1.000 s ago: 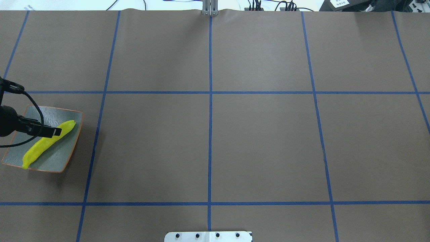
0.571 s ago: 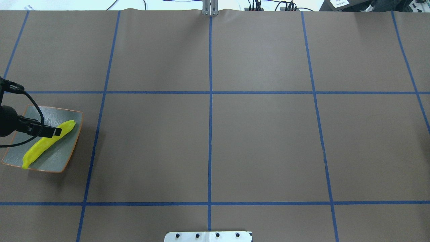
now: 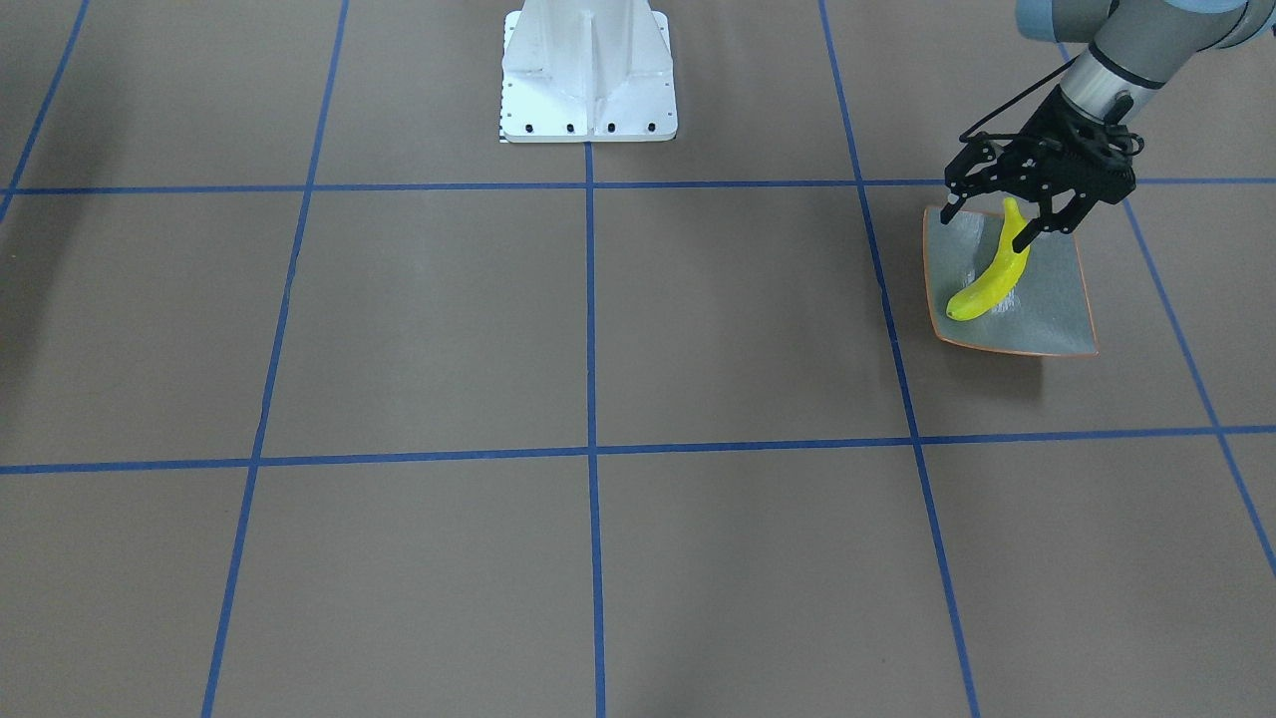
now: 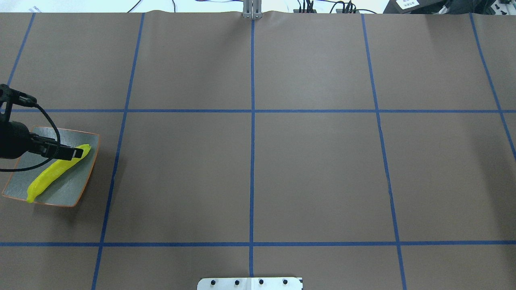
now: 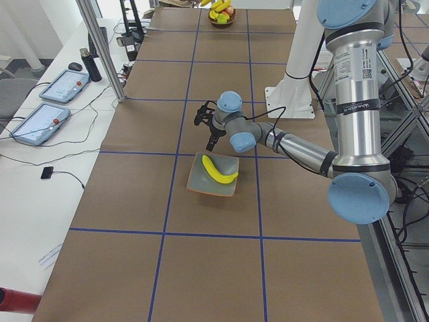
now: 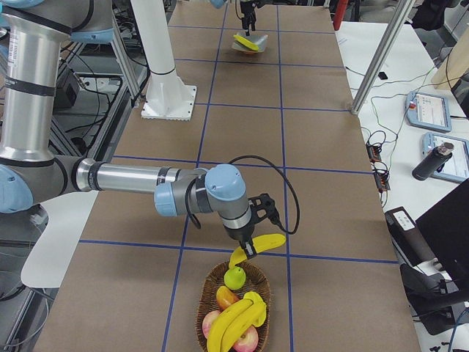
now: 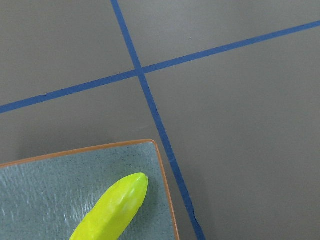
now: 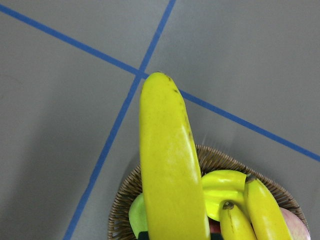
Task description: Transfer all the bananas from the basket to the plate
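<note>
Right wrist view: the held banana point(image 8: 172, 165) runs up to 12 o'clock, clear above the basket point(image 8: 120, 200). The right gripper point(image 6: 249, 248) is clamped on it. From the exterior right view the grip looks off-centre, with the long end sticking out toward 3 o'clock.

My read on handling:
- Light, smooth-skinned and curved. It probably gives a little under the pads, so it needs only a modest squeeze.
- An off-centre hold can let it swivel on a fast carry, so move gently.
- For the next ones, pinch across the narrow width at the middle of the curve, not at a tip.

At least two basket bananas point(image 6: 234, 323) are left, lying on the other fruit point(image 6: 234, 277). They overlap, so take the top one first.

The plate point(image 3: 1057, 319) sits at 9 o'clock in the overhead view, well apart from the basket. The plated banana point(image 3: 987, 284) lies across it from 7 to 2 o'clock and leaves bare plate on either side.

The left gripper point(image 3: 995, 217) hangs over that banana's end farthest from the robot, with jaws spread and nothing held. The rim corners turn up, so set each banana down inside them.
</note>
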You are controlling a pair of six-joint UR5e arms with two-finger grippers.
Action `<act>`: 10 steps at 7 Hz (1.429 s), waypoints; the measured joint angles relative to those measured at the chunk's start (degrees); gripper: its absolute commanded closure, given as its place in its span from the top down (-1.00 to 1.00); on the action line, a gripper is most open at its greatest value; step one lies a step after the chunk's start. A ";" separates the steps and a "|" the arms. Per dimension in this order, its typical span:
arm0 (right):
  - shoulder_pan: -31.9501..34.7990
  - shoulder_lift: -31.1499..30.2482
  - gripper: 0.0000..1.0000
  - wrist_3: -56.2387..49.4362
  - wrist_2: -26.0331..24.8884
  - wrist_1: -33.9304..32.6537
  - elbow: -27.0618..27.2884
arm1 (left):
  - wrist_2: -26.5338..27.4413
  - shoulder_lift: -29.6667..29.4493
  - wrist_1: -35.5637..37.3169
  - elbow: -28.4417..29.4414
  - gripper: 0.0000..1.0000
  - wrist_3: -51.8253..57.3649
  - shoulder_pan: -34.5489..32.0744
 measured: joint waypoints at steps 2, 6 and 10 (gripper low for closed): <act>-0.12 4.73 -1.00 1.83 6.98 -1.21 1.18 | -0.18 -4.93 -0.04 0.04 1.00 -4.35 0.25; -6.88 12.47 -1.00 23.36 12.16 -1.06 6.45 | -1.65 -17.28 -0.51 -0.17 1.00 -18.64 0.91; -19.23 19.64 -1.00 57.63 14.14 15.90 8.79 | -3.04 -30.02 -0.44 0.19 1.00 -40.26 2.85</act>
